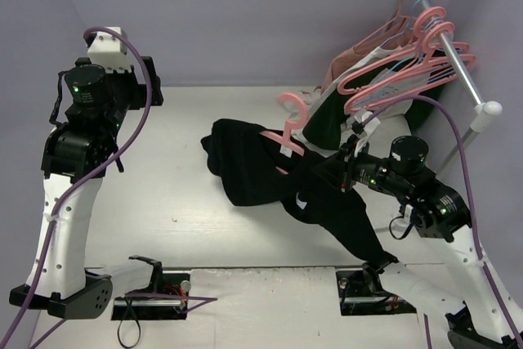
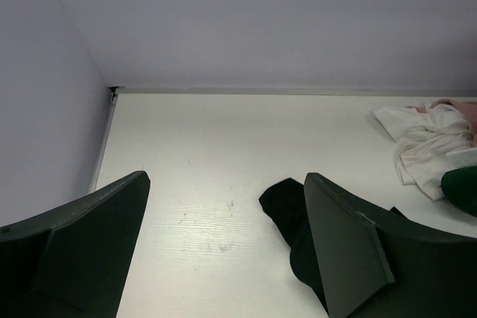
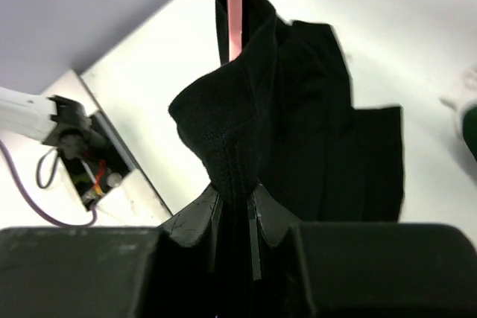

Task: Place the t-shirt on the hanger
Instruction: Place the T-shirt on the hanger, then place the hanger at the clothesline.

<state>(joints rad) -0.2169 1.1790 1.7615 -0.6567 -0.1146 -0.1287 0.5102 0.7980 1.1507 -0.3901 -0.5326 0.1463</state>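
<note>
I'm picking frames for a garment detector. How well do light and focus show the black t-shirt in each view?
Top external: evenly lit and sharp, the t-shirt is a flat black mass; the pink hanger stands out. Left wrist: the open left gripper is dark and featureless, the table bright. Right wrist: seam stitching shows where the right gripper pinches the cloth; table behind blown white.
</note>
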